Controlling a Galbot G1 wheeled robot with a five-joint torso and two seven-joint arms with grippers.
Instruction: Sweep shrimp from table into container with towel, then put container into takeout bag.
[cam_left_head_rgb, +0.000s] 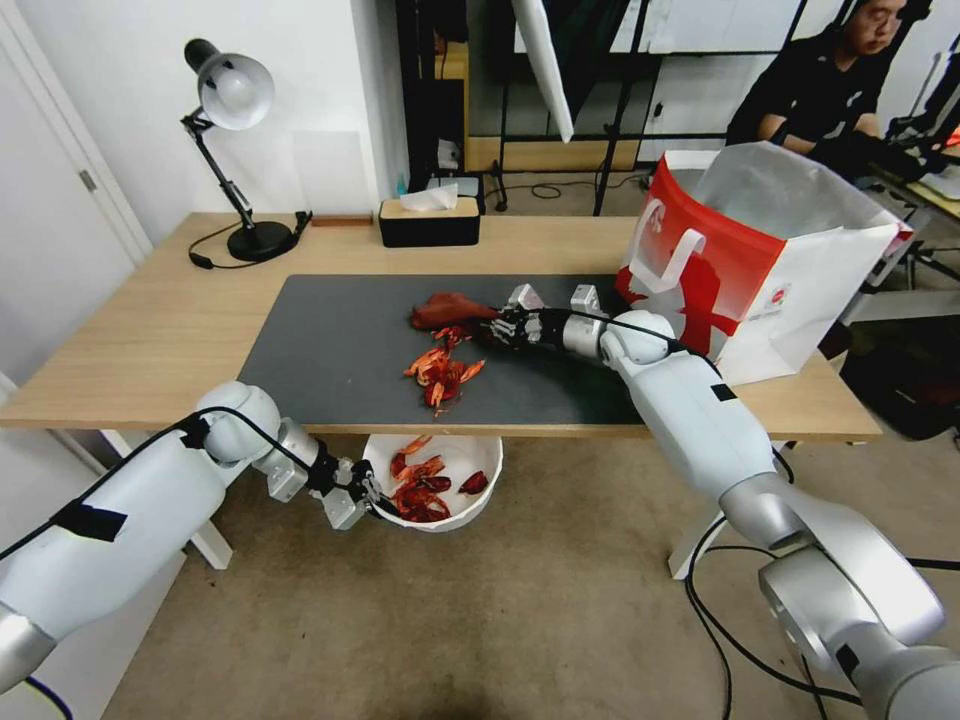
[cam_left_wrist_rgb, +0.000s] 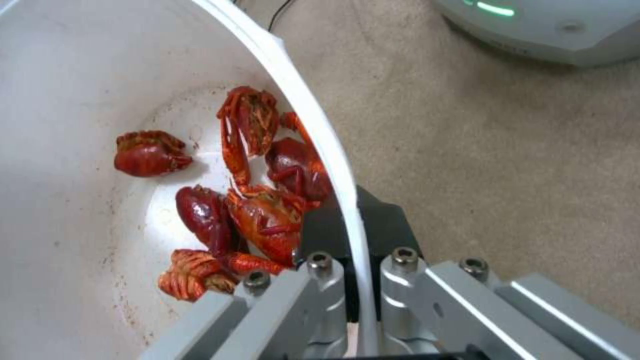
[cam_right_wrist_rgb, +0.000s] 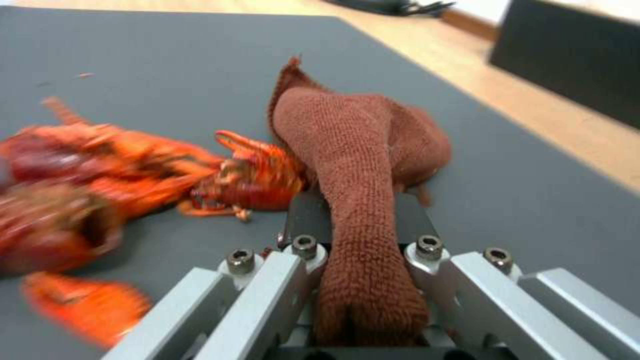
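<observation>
A light wooden table (cam_left_head_rgb: 150, 330) carries a dark grey mat (cam_left_head_rgb: 330, 350), with a desk lamp (cam_left_head_rgb: 232, 100) and a black tissue box (cam_left_head_rgb: 429, 222) along its far edge and the red-and-white takeout bag (cam_left_head_rgb: 760, 260) standing at its right end. The right gripper (cam_left_head_rgb: 497, 322) lies low over the mat's middle, its fingers clamped on the rust-red towel (cam_right_wrist_rgb: 360, 150), which touches the shrimp (cam_left_head_rgb: 442, 368) spread toward the near edge. Below that edge, off the table, the left gripper (cam_left_head_rgb: 372, 497) pinches the rim of the white container (cam_left_head_rgb: 470, 462), one finger inside and one outside. Several shrimp pieces already lie in its bottom.
</observation>
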